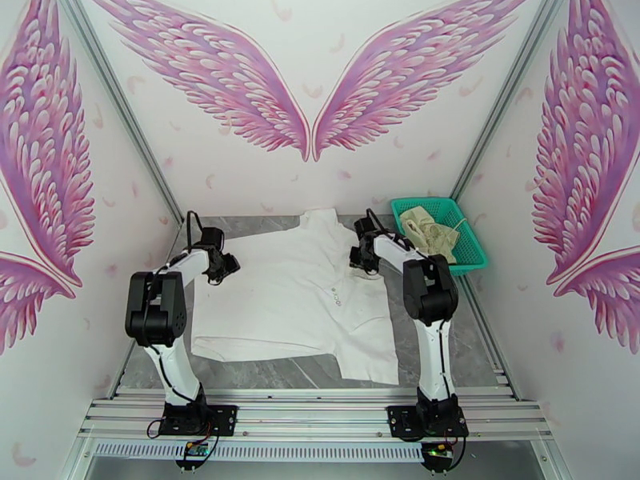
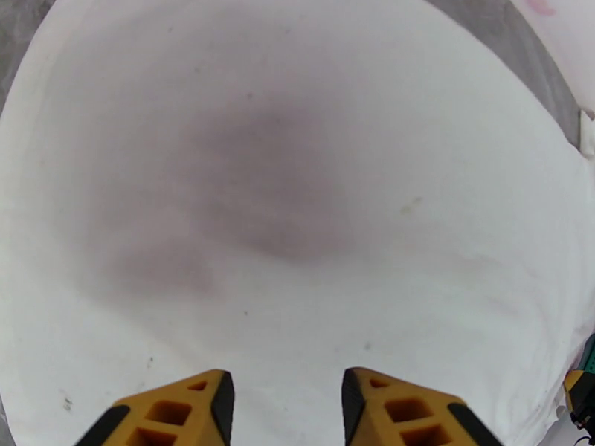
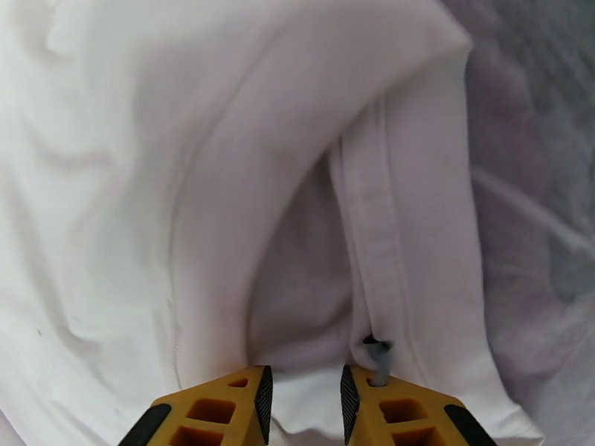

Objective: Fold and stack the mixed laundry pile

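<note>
A large white collared shirt (image 1: 296, 306) lies spread over the grey table, collar toward the right. My left gripper (image 1: 228, 266) hovers at its bottom hem end. In the left wrist view the yellow fingers (image 2: 178, 410) stand apart over flat white cloth (image 2: 297, 180) with nothing between them. My right gripper (image 1: 360, 262) is at the shirt's upper right edge. There its fingers (image 3: 223, 410) stand close together on a raised fold of the shirt (image 3: 223, 180), beside a seamed collar and a small grey tag (image 3: 379, 354). A cream-beige garment (image 1: 424, 230) lies in the basket.
A teal mesh basket (image 1: 472, 254) sits at the back right corner of the table, just right of my right arm. Bare grey tabletop (image 1: 264, 370) shows in front of the shirt. Walls painted with pink wings close in on three sides.
</note>
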{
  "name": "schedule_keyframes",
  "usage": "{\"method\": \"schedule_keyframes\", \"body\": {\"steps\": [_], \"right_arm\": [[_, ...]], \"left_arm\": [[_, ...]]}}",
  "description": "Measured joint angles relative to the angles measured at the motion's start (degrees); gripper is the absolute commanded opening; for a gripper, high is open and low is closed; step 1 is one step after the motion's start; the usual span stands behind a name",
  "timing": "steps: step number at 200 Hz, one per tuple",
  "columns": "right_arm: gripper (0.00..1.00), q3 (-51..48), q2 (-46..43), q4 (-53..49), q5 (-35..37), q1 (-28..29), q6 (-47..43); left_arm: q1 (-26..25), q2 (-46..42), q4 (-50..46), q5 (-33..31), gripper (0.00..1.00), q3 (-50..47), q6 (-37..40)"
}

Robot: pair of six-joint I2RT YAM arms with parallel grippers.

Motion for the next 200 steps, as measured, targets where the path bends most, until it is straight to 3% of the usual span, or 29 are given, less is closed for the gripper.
{"method": "schedule_keyframes", "body": {"steps": [80, 121, 143, 169, 200], "right_arm": [[0.34, 18.8, 11.9, -5.9, -2.9, -5.6, 3.6], [0.34, 28.4, 17.0, -9.7, -4.0, -6.9, 4.5], [0.34, 30.9, 18.1, -10.9, -4.5, -7.8, 4.6], [0.35, 26.4, 15.2, -9.7, -4.5, -8.1, 4.3], [0.38, 9.7, 2.1, -6.6, -4.3, -7.6, 3.3]], "left_arm": [[0.3, 14.6, 2.0, 3.8, 0.46, 18.1, -7.7], [0.5, 19.1, 0.7, 4.9, 0.46, 25.6, -7.8], [0.5, 19.4, -0.9, 4.7, 0.51, 26.6, -6.3], [0.5, 15.1, -2.0, 2.5, 0.57, 22.8, -3.3], [2.1, -4.6, -3.1, -1.1, 0.62, 5.7, -1.1]]}}
